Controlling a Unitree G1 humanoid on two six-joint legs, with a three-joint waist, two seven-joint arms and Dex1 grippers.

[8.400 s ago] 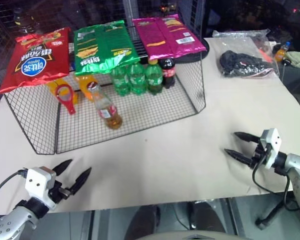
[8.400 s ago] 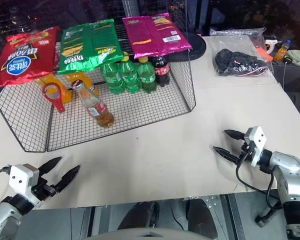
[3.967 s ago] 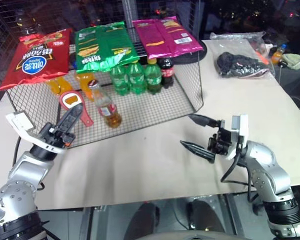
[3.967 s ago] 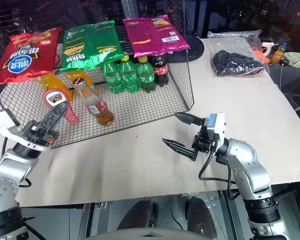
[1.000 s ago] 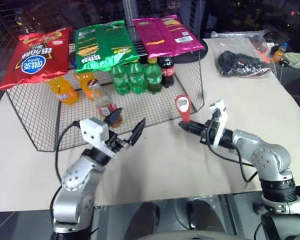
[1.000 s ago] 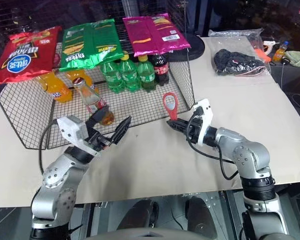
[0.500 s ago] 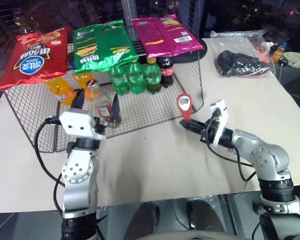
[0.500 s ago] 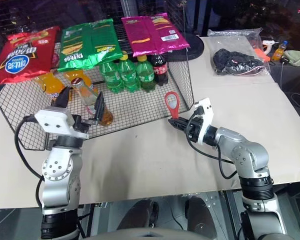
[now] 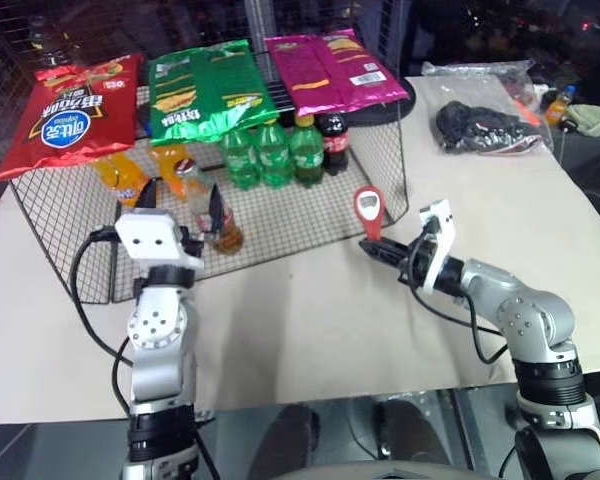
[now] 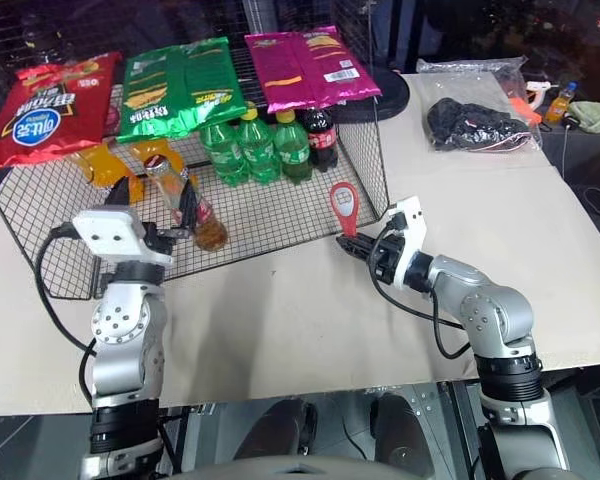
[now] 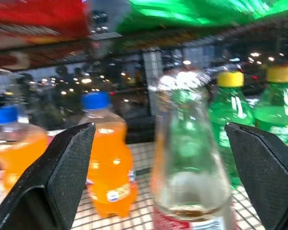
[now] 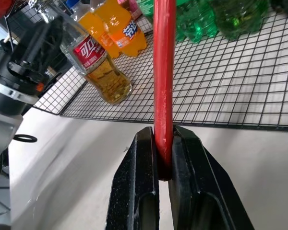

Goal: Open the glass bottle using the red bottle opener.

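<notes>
The glass bottle [image 9: 223, 230], holding amber liquid and wearing a red-and-white label, stands on the wire rack's lower shelf [image 9: 310, 215]. My left gripper [image 9: 183, 192] is open, with one finger on each side of the bottle's neck and not touching it. In the left wrist view the neck [image 11: 189, 143] rises between the two black fingers [image 11: 69, 163]. My right gripper [image 9: 380, 250] is shut on the handle of the red bottle opener [image 9: 367, 206]. The opener stands upright with its round head on top, in front of the rack's right end. The right wrist view shows the opener [image 12: 163, 72] and the bottle [image 12: 98, 64].
Red [image 9: 68, 110], green [image 9: 205, 88] and magenta [image 9: 335, 68] chip bags lie on the rack's top. Orange soda bottles [image 9: 120, 180], green soda bottles [image 9: 270, 155] and a dark cola bottle [image 9: 335, 140] stand behind the glass bottle. A black bag [image 9: 485, 128] lies back right.
My left gripper has swung up and away from the table in front of the rack, and its open fingers now flank the bottle's neck. The right gripper has moved and closed on the opener, which has gone from the rack's left to in front of its right end.
</notes>
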